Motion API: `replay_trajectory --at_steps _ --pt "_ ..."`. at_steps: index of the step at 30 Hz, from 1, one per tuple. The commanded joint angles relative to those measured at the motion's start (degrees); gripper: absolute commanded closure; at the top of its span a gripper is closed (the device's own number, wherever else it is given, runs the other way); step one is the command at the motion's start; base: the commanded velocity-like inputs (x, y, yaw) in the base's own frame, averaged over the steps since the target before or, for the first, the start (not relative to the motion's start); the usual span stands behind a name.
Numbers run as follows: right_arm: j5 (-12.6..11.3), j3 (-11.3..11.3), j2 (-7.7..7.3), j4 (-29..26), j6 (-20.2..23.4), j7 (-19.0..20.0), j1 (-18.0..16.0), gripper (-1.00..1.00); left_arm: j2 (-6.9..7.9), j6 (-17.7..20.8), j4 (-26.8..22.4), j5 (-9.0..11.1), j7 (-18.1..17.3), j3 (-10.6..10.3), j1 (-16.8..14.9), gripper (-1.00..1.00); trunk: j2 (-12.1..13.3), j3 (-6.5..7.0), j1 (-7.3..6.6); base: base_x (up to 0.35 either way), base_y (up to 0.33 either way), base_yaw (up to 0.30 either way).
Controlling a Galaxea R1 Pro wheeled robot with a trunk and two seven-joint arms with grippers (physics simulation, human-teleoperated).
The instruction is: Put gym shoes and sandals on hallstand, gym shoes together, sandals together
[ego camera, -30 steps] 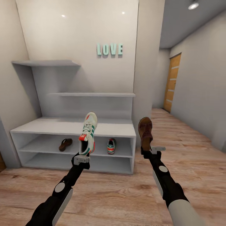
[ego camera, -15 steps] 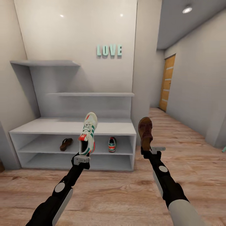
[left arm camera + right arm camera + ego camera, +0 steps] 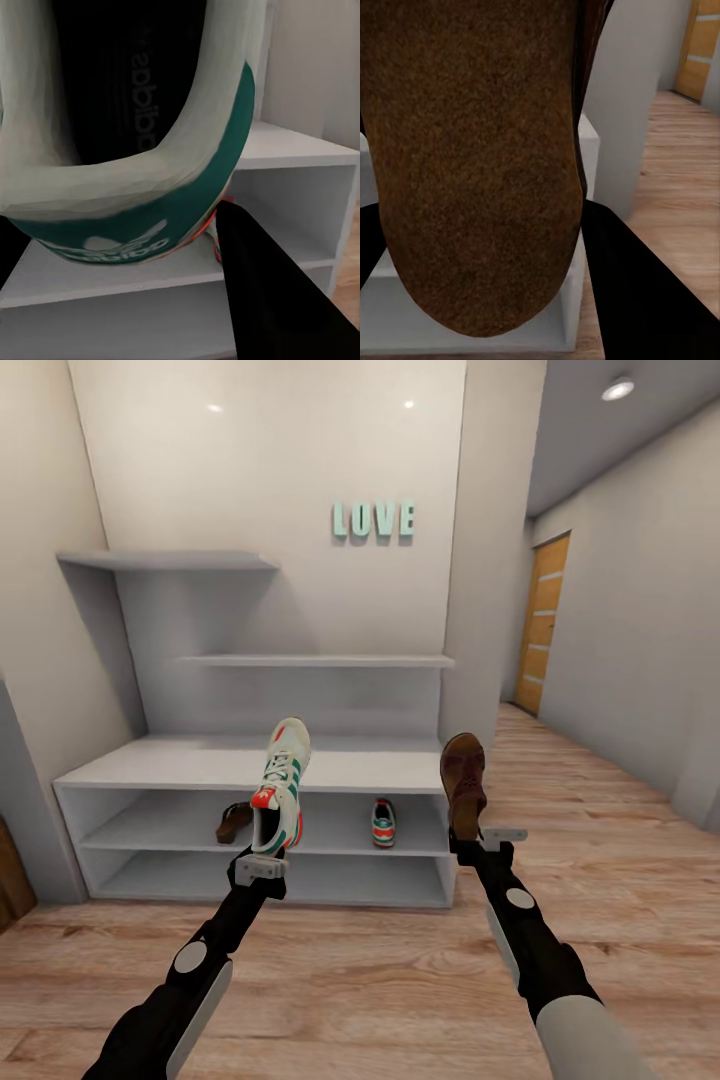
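My left gripper (image 3: pixel 262 857) is shut on the heel of a white gym shoe (image 3: pixel 281 780) with green stripes, held toe-up in front of the hallstand (image 3: pixel 180 768). The left wrist view looks into that shoe's black-lined opening (image 3: pixel 135 150), with a black finger (image 3: pixel 262 285) beside it. My right gripper (image 3: pixel 470 845) is shut on a brown sandal (image 3: pixel 463 778), also held upright; its tan footbed (image 3: pixel 472 165) is close to the right wrist camera. A second gym shoe (image 3: pixel 383 823) and a second sandal (image 3: pixel 234 822) rest apart on the hallstand's upper open shelf; the sandal is partly hidden by the held shoe.
The corridor floor (image 3: pixel 400 970) lies between me and the rack. A wall pillar (image 3: pixel 485 560) stands right of the hallstand. The corridor runs back right to a wooden door (image 3: pixel 545 622). Teal LOVE letters (image 3: pixel 373 520) hang on the wall. A brown object (image 3: pixel 10 875) sits at the left edge.
The whole picture has shifted, so the hallstand now sits further right in the head view: the camera moved. Both arms and their shoes hold the same pose.
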Motion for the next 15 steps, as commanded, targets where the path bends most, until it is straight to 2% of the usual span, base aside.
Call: replay_trajectory --at_steps 1,10,12,15 --pt "0.47 -0.21 0.07 -0.01 -0.13 -0.01 -0.04 1.00 0.05 -0.17 0.03 0.54 -0.18 -0.10 -0.04 1.00 -0.03 -0.06 -0.01 0.016 0.122 0.000" --pt "0.47 -0.21 0.04 -0.04 -0.13 -0.01 -0.06 1.00 0.01 -0.26 0.09 0.48 -0.12 -0.12 -0.04 1.00 -0.03 -0.06 -0.01 0.004 0.029 -0.031" --pt "0.47 -0.21 0.01 -0.09 -0.10 -0.01 -0.07 1.00 -0.22 -0.26 0.13 0.48 -0.11 -0.14 -0.04 1.00 -0.03 -0.06 -0.01 0.000 0.001 -0.022" --pt "-0.12 -1.27 -0.98 -1.08 0.88 0.33 -0.20 1.00 -1.20 0.72 1.11 -0.38 0.89 -1.16 -1.00 1.00 -0.03 -0.06 -0.01 0.000 0.000 0.000"
